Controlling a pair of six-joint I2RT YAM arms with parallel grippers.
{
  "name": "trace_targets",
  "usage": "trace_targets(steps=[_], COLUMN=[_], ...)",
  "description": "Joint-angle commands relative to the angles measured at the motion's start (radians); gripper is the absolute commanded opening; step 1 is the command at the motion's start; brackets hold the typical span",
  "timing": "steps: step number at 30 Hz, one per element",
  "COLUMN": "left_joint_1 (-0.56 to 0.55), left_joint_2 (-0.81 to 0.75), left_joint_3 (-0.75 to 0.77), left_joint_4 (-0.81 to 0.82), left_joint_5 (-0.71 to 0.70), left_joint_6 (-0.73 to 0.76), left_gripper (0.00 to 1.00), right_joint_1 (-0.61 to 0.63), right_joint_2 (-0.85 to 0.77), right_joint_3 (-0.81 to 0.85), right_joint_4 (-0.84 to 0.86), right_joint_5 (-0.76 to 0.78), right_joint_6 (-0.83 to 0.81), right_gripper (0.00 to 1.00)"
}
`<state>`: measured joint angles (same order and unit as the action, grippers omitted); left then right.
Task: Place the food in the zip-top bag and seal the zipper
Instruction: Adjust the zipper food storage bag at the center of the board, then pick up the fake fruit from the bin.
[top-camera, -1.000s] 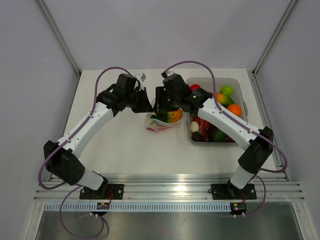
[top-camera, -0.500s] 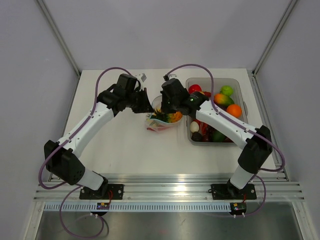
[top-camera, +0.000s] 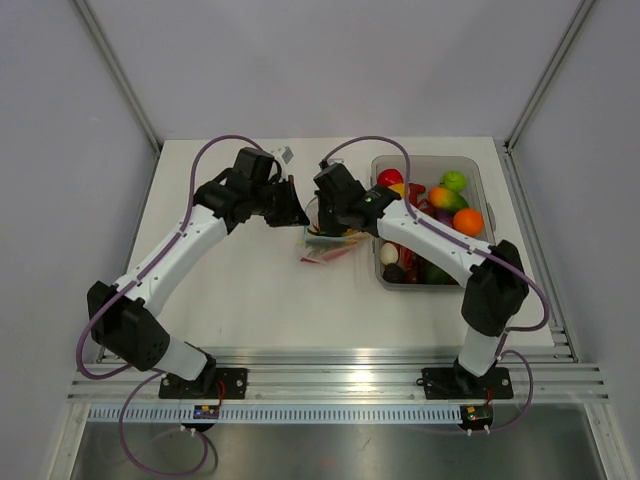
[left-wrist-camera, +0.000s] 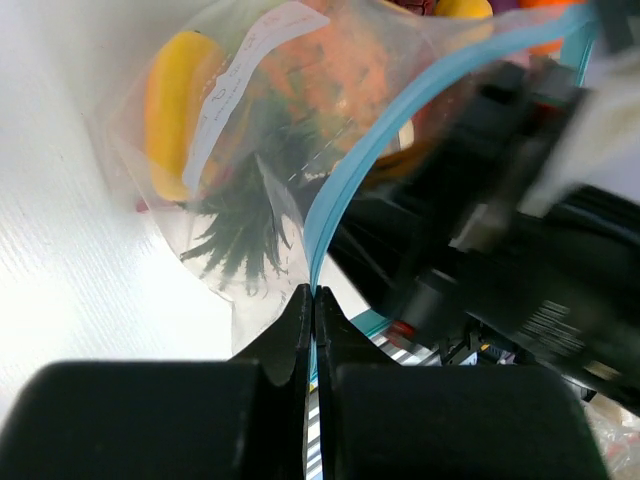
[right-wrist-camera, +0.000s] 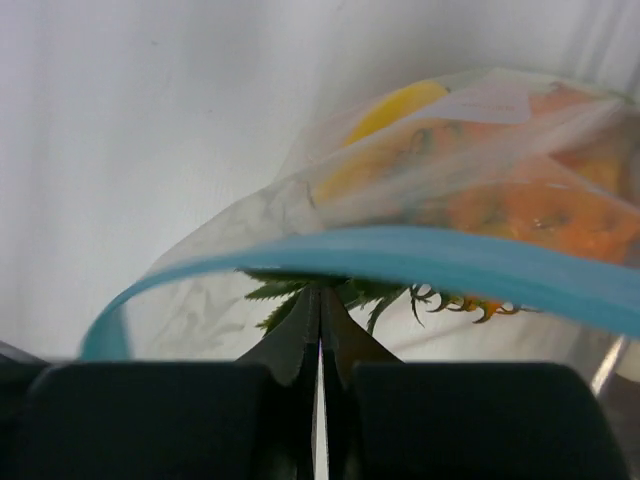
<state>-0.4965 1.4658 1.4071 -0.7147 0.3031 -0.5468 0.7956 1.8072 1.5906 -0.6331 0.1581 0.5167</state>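
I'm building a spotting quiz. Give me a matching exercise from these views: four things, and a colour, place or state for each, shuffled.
Things: 1 left tool; 2 zipper; 3 tub; 4 orange toy fruit.
Descriptions: a light blue; b lying in the tub; c shut on the zip-top bag's mouth; d open-topped, right of the bag.
Pairs: 1-c, 2-a, 3-d, 4-b.

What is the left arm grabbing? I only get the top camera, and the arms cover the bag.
Observer: From the left wrist camera, the left jaws are shut on the zipper, the blue strip along the bag's mouth.
Operator: And the right jaws?
Observer: The right wrist camera shows the right jaws shut too, but on nothing, reaching into the zip-top bag's open mouth.
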Motion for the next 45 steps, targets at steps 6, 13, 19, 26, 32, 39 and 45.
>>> trace_targets(steps=[6,13,19,26,32,39,45], left_joint_1=[0.018,0.073,0.102,0.104,0.102,0.064,0.041], left_joint_2=[-0.022,0.022,0.054,0.022,-0.068,-0.098,-0.064], left_joint_3=[0.049,0.111,0.184,0.158,0.030,-0.102,-0.068], left_joint_4=[0.061,0.066,0.040,0.044,0.064,0.103,0.104], left_joint_5=[-0.001,0.004,-0.001,-0.036,-0.048,-0.030,-0.029], left_joint_6=[-0.022,-0.018,0.005,0.010,0.015,-0.010,-0.010], left_gripper=[0.00,0.00,0.00,0.00,0.00,0.00,0.00], right_joint_1=[-0.012,-0.298,-0.432,-0.458,-0.473,-0.496,-0.496], right_joint_2=[-0.339,-0.454,-0.456,-0.373,-0.261,-0.143,-0.045], right_joint_3=[0.060,-0.156,-0.296,-0.348,-0.330,-0.320,-0.293], right_joint_4=[-0.025,-0.022,-0.022,0.058,0.124,0.200,0.219], right_joint_5=[0.149,0.032,-0.020,-0.074,-0.101,-0.111,-0.098], right_joint_6=[-0.061,0.020,0.014,0.031,0.066,0.138,0.146], right_gripper=[0.09,0.36,0.55,0.72,0.81,0.87,0.86])
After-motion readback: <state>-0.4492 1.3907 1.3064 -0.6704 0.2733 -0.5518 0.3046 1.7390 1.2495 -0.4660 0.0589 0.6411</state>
